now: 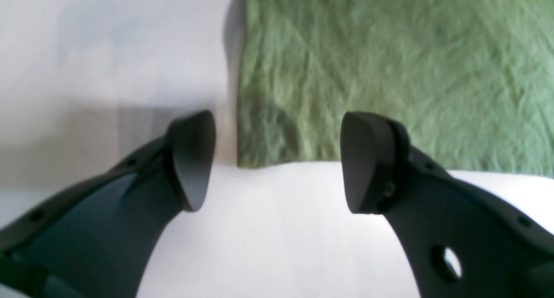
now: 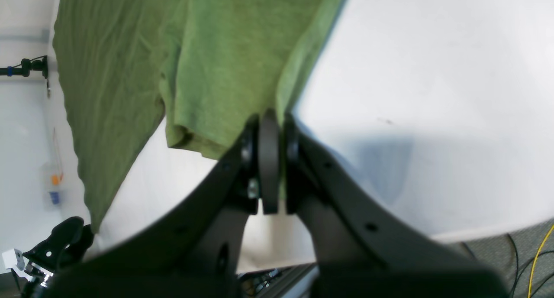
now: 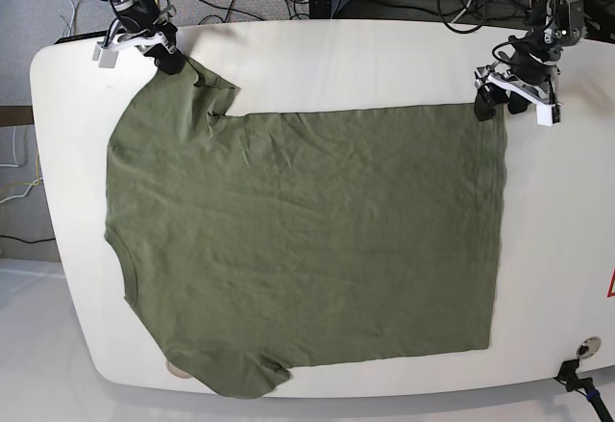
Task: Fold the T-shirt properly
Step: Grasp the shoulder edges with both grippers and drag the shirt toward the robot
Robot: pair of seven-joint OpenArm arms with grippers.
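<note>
Base view shows the white tabletop (image 3: 317, 47) carrying the T-shirt (image 3: 307, 249), spread flat across its middle, collar toward the left edge. At the far left corner the right gripper (image 2: 268, 159) has its fingers clamped on a sleeve. Near the far right corner the left gripper (image 1: 277, 159) hovers beside the hem corner, fingers apart.

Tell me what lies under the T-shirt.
The T-shirt lies spread flat on the white table, which shows all around it. Whatever sits beneath the cloth is covered, and no bulge hints at anything hidden.
</note>
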